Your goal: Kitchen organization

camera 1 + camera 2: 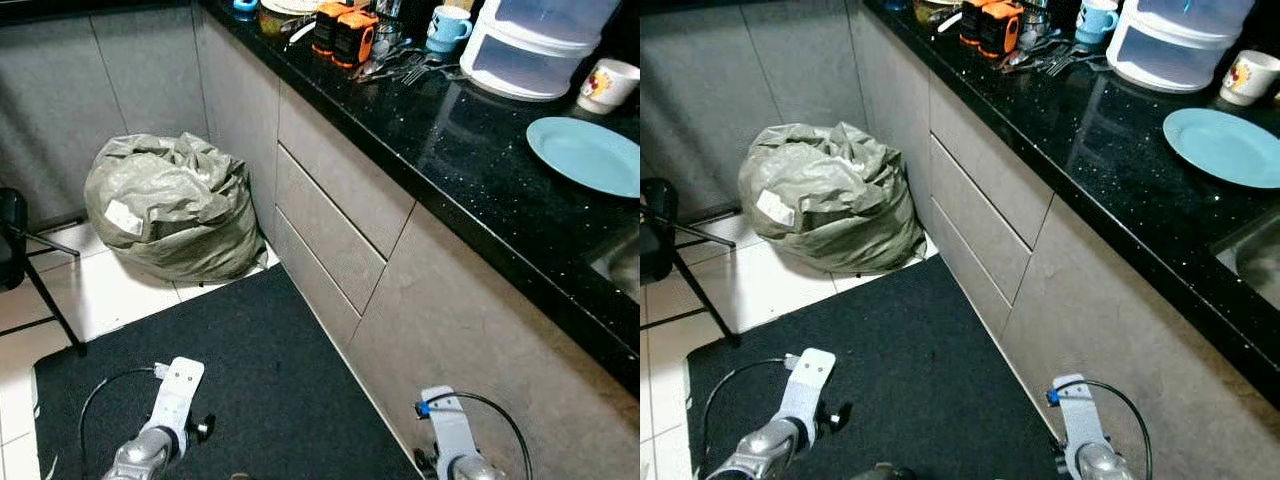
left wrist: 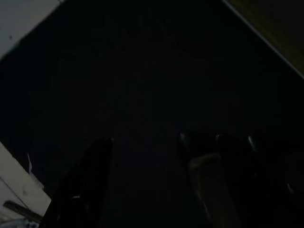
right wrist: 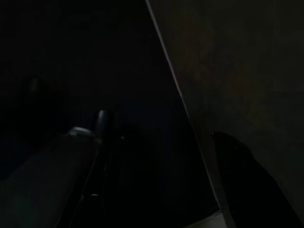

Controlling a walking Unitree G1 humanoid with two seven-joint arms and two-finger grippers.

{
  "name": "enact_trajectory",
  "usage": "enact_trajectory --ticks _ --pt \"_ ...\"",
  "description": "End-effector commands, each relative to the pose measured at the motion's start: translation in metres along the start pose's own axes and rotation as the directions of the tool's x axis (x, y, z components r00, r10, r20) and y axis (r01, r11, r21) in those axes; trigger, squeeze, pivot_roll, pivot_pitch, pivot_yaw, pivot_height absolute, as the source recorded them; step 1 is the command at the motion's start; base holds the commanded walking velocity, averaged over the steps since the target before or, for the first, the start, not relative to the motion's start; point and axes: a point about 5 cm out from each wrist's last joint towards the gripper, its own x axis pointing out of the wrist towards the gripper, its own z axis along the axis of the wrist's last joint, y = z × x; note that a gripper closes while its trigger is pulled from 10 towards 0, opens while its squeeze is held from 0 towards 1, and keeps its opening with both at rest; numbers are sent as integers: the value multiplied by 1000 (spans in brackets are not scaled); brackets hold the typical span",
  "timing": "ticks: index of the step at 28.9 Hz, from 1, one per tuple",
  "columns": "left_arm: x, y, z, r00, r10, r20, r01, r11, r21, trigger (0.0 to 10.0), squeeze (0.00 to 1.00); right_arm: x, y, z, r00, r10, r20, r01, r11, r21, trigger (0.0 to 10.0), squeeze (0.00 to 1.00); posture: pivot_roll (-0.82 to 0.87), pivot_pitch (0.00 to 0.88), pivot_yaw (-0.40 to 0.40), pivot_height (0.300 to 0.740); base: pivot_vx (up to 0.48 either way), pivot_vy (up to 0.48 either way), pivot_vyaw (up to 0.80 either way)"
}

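Both silver arms hang low at the bottom of the head views, the left arm (image 1: 160, 425) over the dark charcoal floor mat (image 1: 250, 380) and the right arm (image 1: 450, 435) close to the grey cabinet front (image 1: 440, 320). Each forearm points forward and a little upward in the picture, with a black cable looping beside the wrist.

In the left wrist view, which is very dark, the left gripper (image 2: 142, 185) points down at the mat, and its two black fingers (image 2: 80, 190) stand clearly apart. In the right wrist view, also very dark, the right gripper (image 3: 161, 166) hangs along the line where the mat meets the cabinet; one finger shows on each side with a wide gap between, so the claw is spread and holds nothing.

The black speckled stone countertop (image 1: 470, 150) runs from the far left corner toward the near right. On it lies a flat light-blue round plate (image 1: 590, 155), near the right edge. Behind it stands a white mug with a cartoon print (image 1: 607, 85) and a white translucent plastic drawer box (image 1: 535, 45). Farther along are a light-blue mug (image 1: 447, 28), some metal forks and spoons (image 1: 400, 68) lying with their long axes across the counter, and two orange-and-black containers (image 1: 343, 30) standing upright side by side.

On the floor in the corner sits a bulging grey-green plastic sack (image 1: 175, 205), touching the cabinet.
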Motion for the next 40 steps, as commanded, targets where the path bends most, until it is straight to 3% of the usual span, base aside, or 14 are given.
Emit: enact_trajectory --ticks 1,7,21,40 --pt "-2 -4 -14 999 0 -49 -1 1000 -30 10000 0 -1 -5 -5 999 -15 -28 15 999 30 10000 0 27 29 -33 740 0 0 0" --pt "-4 -4 -21 997 23 -67 -30 994 -102 10000 0 -2 -12 -4 999 -36 -36 37 999 37 10000 0 46 0 -28 740 0 0 0" --pt "-4 4 -19 996 31 -81 -44 985 -164 10000 0 -2 -14 -6 997 -36 -68 34 999 -28 10000 0 47 0 -19 740 0 0 0" --pt "-7 5 -29 992 24 -127 -47 982 -181 10000 0 -4 -14 -15 994 -7 -112 -2 997 -78 10000 0 50 0 -16 740 262 0 0"
